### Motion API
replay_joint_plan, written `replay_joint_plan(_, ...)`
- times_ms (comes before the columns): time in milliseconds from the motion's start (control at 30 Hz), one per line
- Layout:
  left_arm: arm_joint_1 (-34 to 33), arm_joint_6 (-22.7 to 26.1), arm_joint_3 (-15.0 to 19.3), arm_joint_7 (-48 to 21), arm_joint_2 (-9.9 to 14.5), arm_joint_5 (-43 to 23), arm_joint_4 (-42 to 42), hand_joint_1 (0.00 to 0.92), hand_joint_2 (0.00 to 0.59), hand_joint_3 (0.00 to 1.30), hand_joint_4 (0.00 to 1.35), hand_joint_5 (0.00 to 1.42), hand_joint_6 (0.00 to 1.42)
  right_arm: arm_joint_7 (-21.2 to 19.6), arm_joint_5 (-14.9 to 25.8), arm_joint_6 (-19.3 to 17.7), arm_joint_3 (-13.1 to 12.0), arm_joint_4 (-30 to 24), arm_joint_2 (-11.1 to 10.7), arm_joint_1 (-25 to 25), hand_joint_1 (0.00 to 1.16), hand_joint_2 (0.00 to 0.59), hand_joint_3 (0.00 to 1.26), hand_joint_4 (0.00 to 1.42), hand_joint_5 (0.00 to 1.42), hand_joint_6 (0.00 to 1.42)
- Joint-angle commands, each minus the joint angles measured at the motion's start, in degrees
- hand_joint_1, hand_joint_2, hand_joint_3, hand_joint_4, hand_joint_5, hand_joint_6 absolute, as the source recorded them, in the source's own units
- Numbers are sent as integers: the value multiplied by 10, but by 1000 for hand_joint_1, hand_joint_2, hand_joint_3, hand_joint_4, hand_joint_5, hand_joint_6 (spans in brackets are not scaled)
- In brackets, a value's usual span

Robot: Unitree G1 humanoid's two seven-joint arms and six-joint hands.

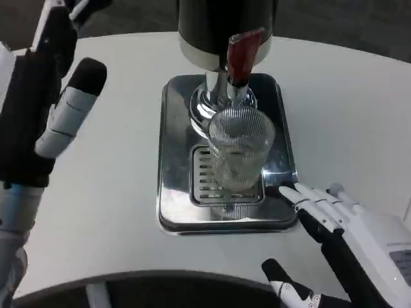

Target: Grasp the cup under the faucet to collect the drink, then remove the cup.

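The clear ribbed glass cup (239,151) stands upright on the slotted grate of the shiny steel drip tray (173,160), directly below the chrome faucet (221,96) with its red tap lever (241,54). Placement looks done. No stream is visible, and whether the cup holds any drink cannot be told, so the fill and the removal are judged still open.

The left hand (45,102) is raised high at the left, well apart from the cup, fingers loose, holding nothing. The right hand (337,221) hovers above the table, fingers spread, tips at the tray's right front corner, empty.
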Motion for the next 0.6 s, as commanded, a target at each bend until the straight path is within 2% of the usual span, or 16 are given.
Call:
replay_joint_plan(33,-59,30,-1,-100,17,-55,-3,0,163,0,0,81,72,-7,7,-2,-8,5,-7,4,519,417,175,119,147,82)
replay_joint_plan(167,-101,70,-4,-183,14,-107,9,0,186,0,0,27,25,-8,12,-3,-15,2,-8,6,521,418,175,121,147,82)
replay_joint_plan(233,-127,91,-9,-229,18,-125,15,0,171,0,0,20,11,-10,13,-3,-16,0,-7,8,522,418,175,124,147,82)
replay_joint_plan(400,-163,144,-15,-294,12,-142,15,0,125,0,0,2,0,-14,14,-5,-14,-5,-3,17,523,418,175,127,147,82)
replay_joint_plan(600,-203,203,-27,-354,5,-139,50,0,107,0,0,15,4,-17,11,-5,-14,-11,0,24,525,418,179,128,147,82)
